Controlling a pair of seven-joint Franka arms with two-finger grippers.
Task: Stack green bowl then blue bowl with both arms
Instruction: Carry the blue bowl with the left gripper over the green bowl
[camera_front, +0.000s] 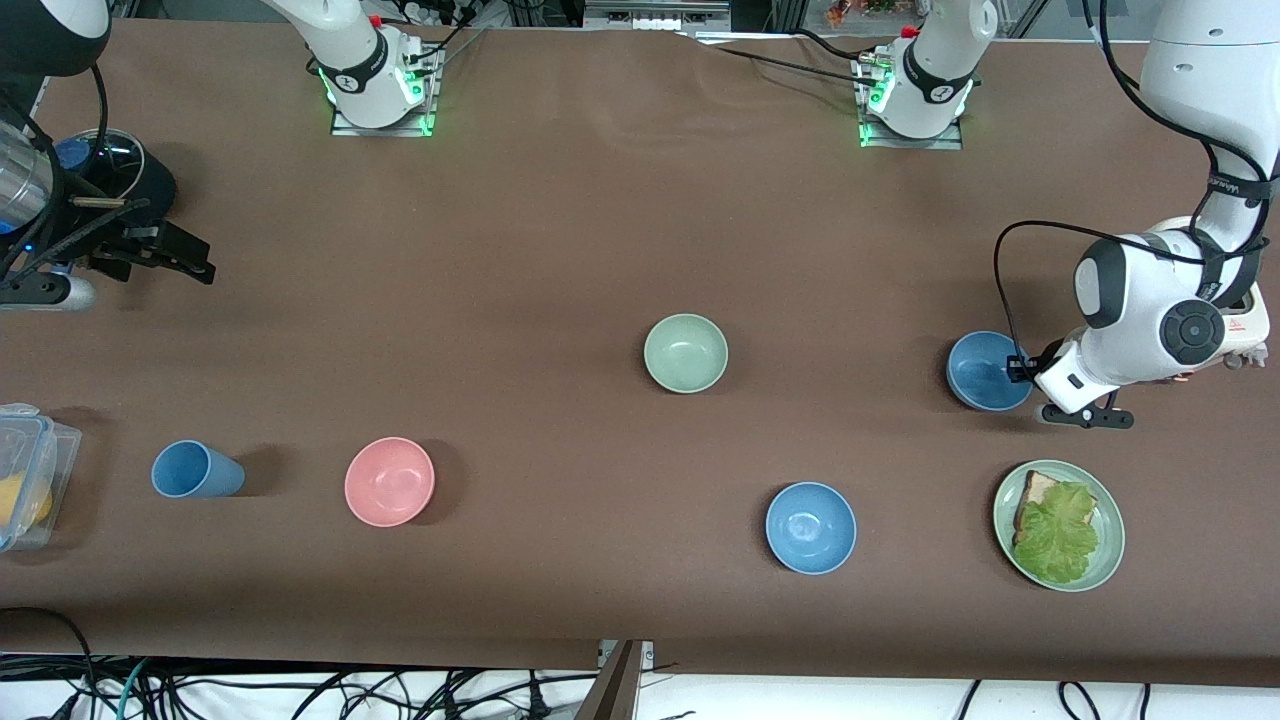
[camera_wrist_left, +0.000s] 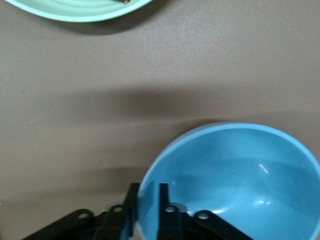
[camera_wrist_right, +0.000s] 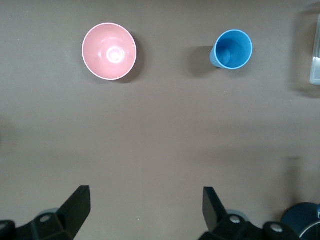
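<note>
Green bowl (camera_front: 686, 352) sits alone mid-table, nothing stacked yet. Left gripper (camera_wrist_left: 148, 207) is closing on the blue bowl's (camera_front: 985, 372) rim near the left arm's end; right gripper (camera_wrist_right: 146, 205) waits, spread wide, over its own end.

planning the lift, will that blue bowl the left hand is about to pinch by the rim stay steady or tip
The blue bowl looks rigid, so it should keep its shape. The left hand straddles only one edge of the rim, so the bowl may well tilt once lifted. Its glossy inside suggests a smooth wall that could slip between the fingers.

green bowl (camera_front: 686, 352) upright mid-table; blue bowl's rim between closing fingers
</note>
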